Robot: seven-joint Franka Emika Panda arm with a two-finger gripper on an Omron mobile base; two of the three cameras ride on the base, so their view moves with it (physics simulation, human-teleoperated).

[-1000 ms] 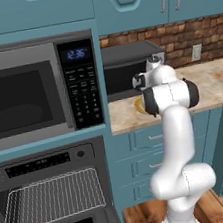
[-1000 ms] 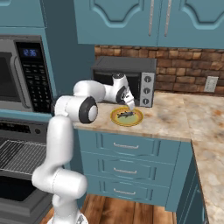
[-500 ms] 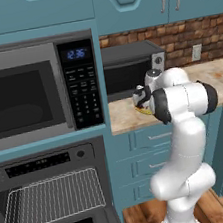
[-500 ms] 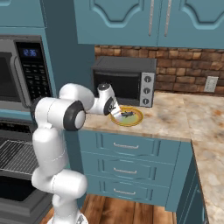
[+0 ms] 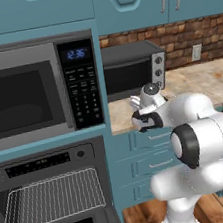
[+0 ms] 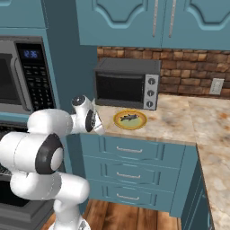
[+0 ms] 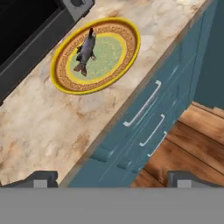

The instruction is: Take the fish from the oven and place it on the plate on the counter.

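Pincer [image 7: 112, 178] open and empty, clear of plate [image 7: 127, 57] on tabletop [image 7: 39, 127]; fish [image 7: 86, 51] lies on plate, probably light, stiff, slick — best gripped across mid-body.

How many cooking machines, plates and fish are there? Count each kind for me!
Cooking machines: 3 – big grey microwave with keypad, small black-and-silver toaster oven, dark grey oven with wire rack
Round yellow plates: 1
Small grey fish: 1, lying on the plate
Total: 5
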